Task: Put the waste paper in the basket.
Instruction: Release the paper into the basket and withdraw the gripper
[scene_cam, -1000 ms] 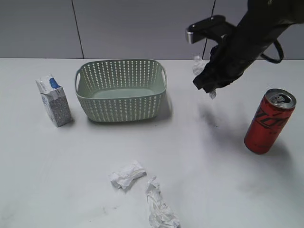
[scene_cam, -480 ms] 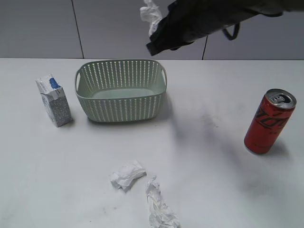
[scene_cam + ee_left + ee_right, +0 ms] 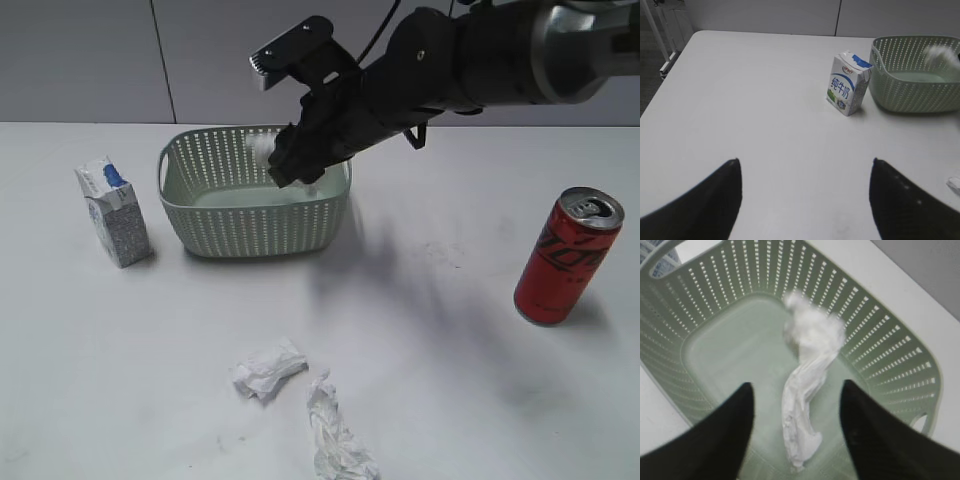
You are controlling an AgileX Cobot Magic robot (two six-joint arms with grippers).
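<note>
My right gripper (image 3: pixel 290 172) is open above the pale green perforated basket (image 3: pixel 250 228) at the back of the table. A long crumpled white paper (image 3: pixel 807 390) hangs loose between its spread jaws (image 3: pixel 796 384), over the basket floor (image 3: pixel 730 285). The jaws do not touch it. The same paper shows as a white blur inside the basket in the exterior view (image 3: pixel 262 148) and the left wrist view (image 3: pixel 940 52). Two more crumpled papers (image 3: pixel 268 368) (image 3: pixel 335 440) lie on the table near the front edge. My left gripper (image 3: pixel 805 165) is open and empty, high over bare table.
A blue-and-white milk carton (image 3: pixel 114 210) stands left of the basket; it also shows in the left wrist view (image 3: pixel 847 84) beside the basket (image 3: pixel 910 95). A red drink can (image 3: pixel 567 256) stands at the right.
My right arm swung left from near the can, carrying the paper up and over to the basket, then lowered. Its jaws opened and the paper is loose in the basket.
</note>
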